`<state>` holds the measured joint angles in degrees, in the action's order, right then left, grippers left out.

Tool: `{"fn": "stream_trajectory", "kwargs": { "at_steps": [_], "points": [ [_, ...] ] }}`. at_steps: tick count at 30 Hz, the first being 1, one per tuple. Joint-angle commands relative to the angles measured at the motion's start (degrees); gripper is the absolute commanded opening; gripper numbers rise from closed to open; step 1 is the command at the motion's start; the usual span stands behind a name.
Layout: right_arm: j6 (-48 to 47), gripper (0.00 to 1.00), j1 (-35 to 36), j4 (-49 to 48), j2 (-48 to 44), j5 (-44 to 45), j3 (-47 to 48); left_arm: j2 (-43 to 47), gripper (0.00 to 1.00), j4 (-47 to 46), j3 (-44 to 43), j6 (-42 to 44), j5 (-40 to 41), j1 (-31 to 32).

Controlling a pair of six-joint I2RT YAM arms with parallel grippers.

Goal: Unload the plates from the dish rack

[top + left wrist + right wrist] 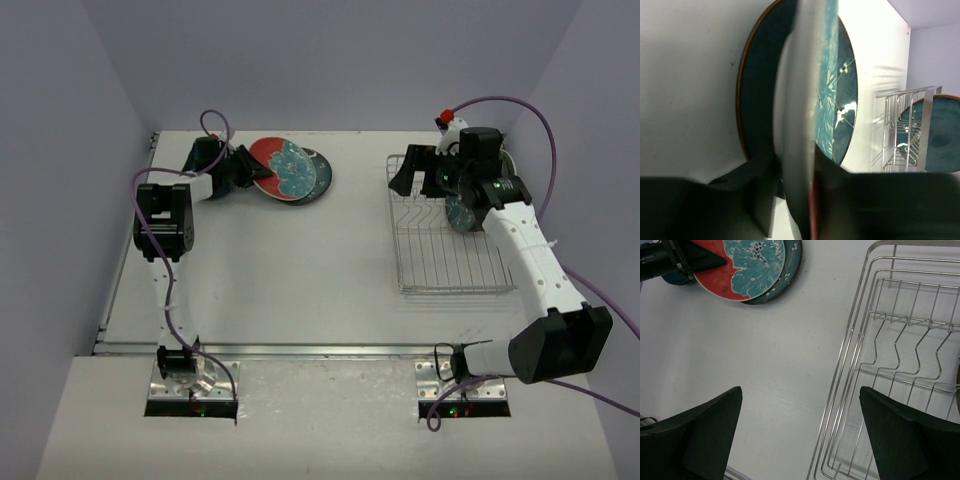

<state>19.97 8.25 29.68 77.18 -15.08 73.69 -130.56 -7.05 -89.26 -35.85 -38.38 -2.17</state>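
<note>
Honestly, the red-rimmed plate, rim-pinched by left gripper, could slam onto the dark teal plate; right gripper gapes wide.

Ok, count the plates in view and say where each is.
3. A red-rimmed plate sits in the left pincer, over a dark blue plate at the far left. A teal plate stands in the dish rack; the right arm may hide more.

A red-rimmed plate with a teal floral centre is seen at far left, overlapping a dark teal plate laid flat. A silver wire rack is set at right; one teal plate, apparently upright, is held in it.
</note>
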Motion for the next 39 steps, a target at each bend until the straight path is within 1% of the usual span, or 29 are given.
{"fn": "stream_trajectory", "kwargs": {
  "at_steps": [1,2,6,12,15,19,22,25,29,31,36,39],
  "points": [
    [-0.87,0.99,-0.34,-0.47,-0.92,0.87,0.46,0.83,0.41,-2.42,-5.51,1.54,-0.62,0.33],
    [-0.81,0.99,-0.34,-0.40,-0.79,0.93,0.59,0.85,0.47,-1.71,-5.59,1.93,-0.52,0.34],
    [-1.13,0.99,-0.33,0.08,-0.46,0.85,0.91,1.58,0.54,2.32,-6.16,5.61,1.27,0.92],
    [-2.41,0.99,-0.34,0.79,-0.71,1.85,1.41,2.24,0.57,6.96,-6.96,10.71,6.77,1.56],
    [-2.73,0.99,-0.26,1.16,-0.63,2.07,1.79,2.15,0.61,11.29,-8.33,13.51,9.99,3.79],
    [-2.83,0.99,-0.34,1.56,-0.24,1.93,1.90,2.24,0.68,12.48,-8.56,15.28,12.92,4.77],
    [-2.92,0.99,-0.34,1.77,-0.10,2.07,1.90,2.56,0.72,13.71,-8.58,16.86,16.38,5.93],
    [-3.27,0.99,-0.34,1.87,-0.19,2.35,1.72,3.32,0.79,14.72,-8.39,19.12,20.17,7.31],
    [-3.26,0.99,-0.34,1.79,-0.11,2.51,1.80,4.33,0.82,15.38,-8.21,21.04,23.85,8.64],
    [-3.27,0.99,-0.34,1.86,-0.17,2.57,1.79,4.79,0.90,15.62,-8.49,22.20,25.90,9.23],
    [-3.44,0.99,-0.34,1.88,-0.35,3.28,1.64,5.64,0.94,16.94,-9.24,24.43,31.86,10.66],
    [-3.53,0.99,-0.34,1.71,-0.44,3.40,1.47,6.01,0.96,17.49,-9.18,24.78,32.86,10.78]
  ]
}}
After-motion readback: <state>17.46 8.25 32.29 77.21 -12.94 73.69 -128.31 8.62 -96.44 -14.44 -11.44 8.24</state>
